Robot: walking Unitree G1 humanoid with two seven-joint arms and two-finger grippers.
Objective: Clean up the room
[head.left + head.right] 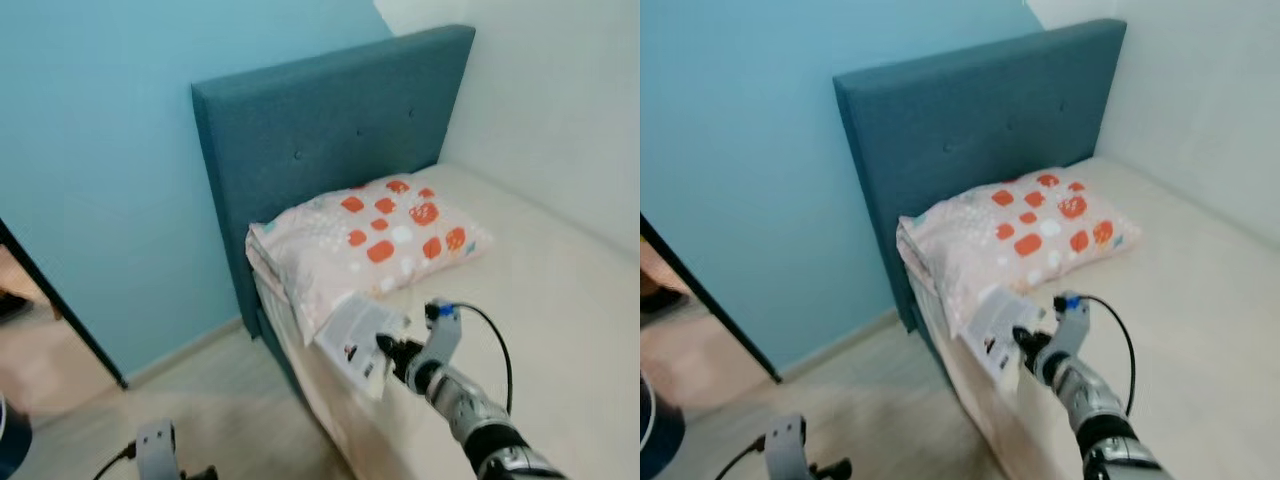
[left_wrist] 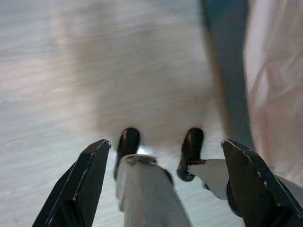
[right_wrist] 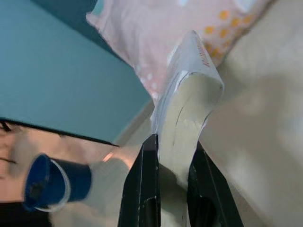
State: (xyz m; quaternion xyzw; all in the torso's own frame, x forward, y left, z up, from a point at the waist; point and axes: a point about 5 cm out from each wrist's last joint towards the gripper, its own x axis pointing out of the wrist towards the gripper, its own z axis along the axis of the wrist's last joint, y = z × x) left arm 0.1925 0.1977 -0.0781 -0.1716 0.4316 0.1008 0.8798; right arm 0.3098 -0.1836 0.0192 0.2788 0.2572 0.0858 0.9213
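Progress looks partial: in the left eye view the right gripper [image 1: 385,352] is clenched on a booklet [image 1: 357,333] at the near edge of the bed [image 1: 560,290], just below the pillow [image 1: 375,240], so 1 loose item is lifted but, as I judge it, not yet put away. The headboard [image 1: 330,140] stands behind the pillow against the blue wall [image 1: 100,150], and the left gripper [image 1: 158,450] hangs low over the floor [image 1: 200,400], well apart from the bed. The right eye view tells the same scene; a dark doorway edge [image 1: 700,300] slants at the left. In the left wrist view the left gripper's 2 fingers [image 2: 83,184] are spread wide with nothing between them, above the robot's own feet [image 2: 128,144] and blurred floor. In the right wrist view the booklet [image 3: 187,113] bows between the pinched fingers [image 3: 142,189], the pillow is close behind it, and a blue bin [image 3: 52,182] sits on the floor below, perhaps where the booklet belongs. The bed's edge lies between booklet and bin.
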